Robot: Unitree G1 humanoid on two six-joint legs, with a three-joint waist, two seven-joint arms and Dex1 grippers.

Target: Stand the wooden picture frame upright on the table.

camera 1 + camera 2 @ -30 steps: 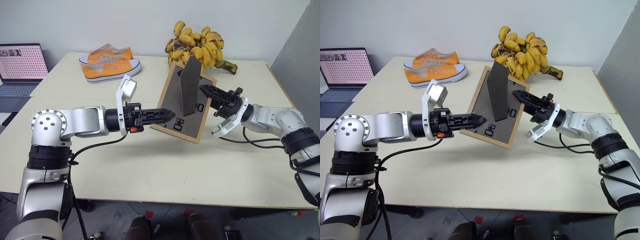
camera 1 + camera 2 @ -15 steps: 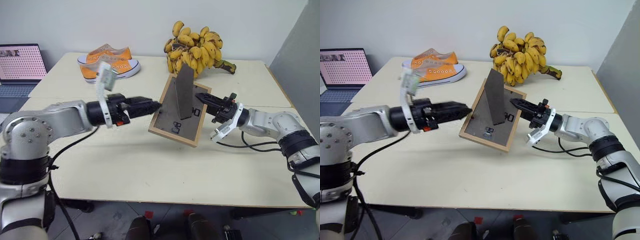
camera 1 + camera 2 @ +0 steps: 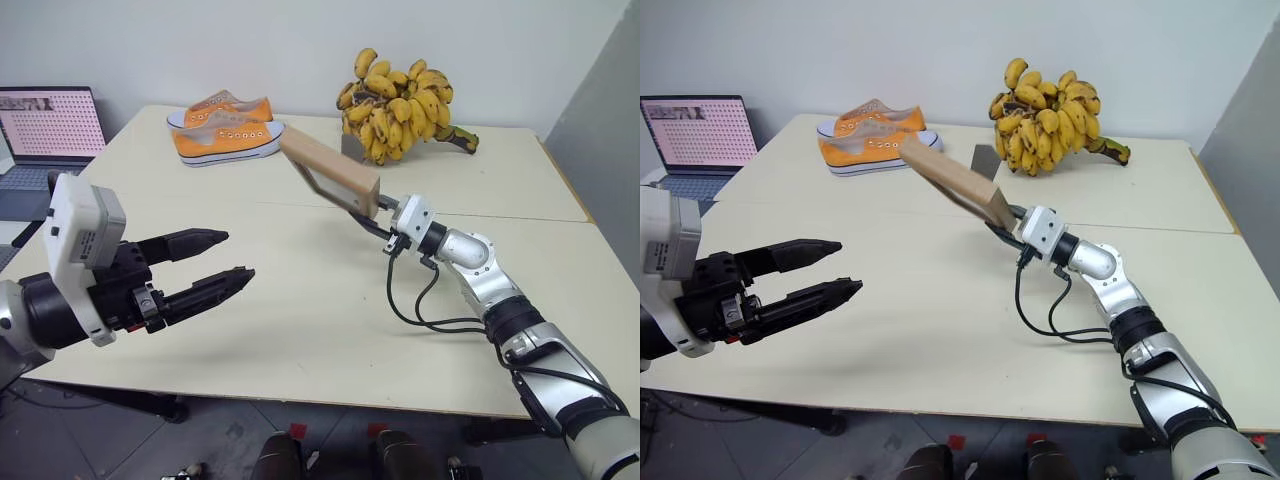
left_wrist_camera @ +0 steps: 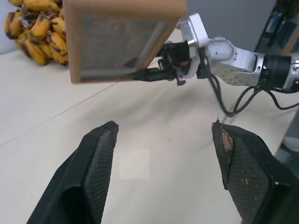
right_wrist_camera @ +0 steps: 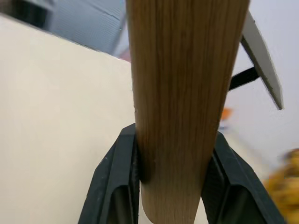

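My right gripper (image 3: pixel 368 213) is shut on the lower edge of the wooden picture frame (image 3: pixel 330 172) and holds it in the air over the middle of the table (image 3: pixel 300 330). From the head the frame shows edge on, tilted up and away to the left. In the right wrist view its light-wood edge (image 5: pixel 180 93) sits clamped between the two black fingers (image 5: pixel 119 182), and the grey fold-out stand (image 5: pixel 261 56) sticks out behind. My left gripper (image 3: pixel 238 254) is open and holds nothing, well to the left of the frame above the table's near left part. The left wrist view looks at the frame's grey face (image 4: pixel 117 42).
A pair of orange sneakers (image 3: pixel 225 128) lies at the table's far left and a bunch of bananas (image 3: pixel 405 95) at the far middle. A laptop (image 3: pixel 50 125) stands on a side table to the left. A seam (image 3: pixel 500 215) crosses the tabletop. A grey partition (image 3: pixel 600 110) rises on the right.
My left gripper let go of the frame, opened wide and drew back to the left. My right gripper rolled with the frame, which now shows its edge instead of its dark back.
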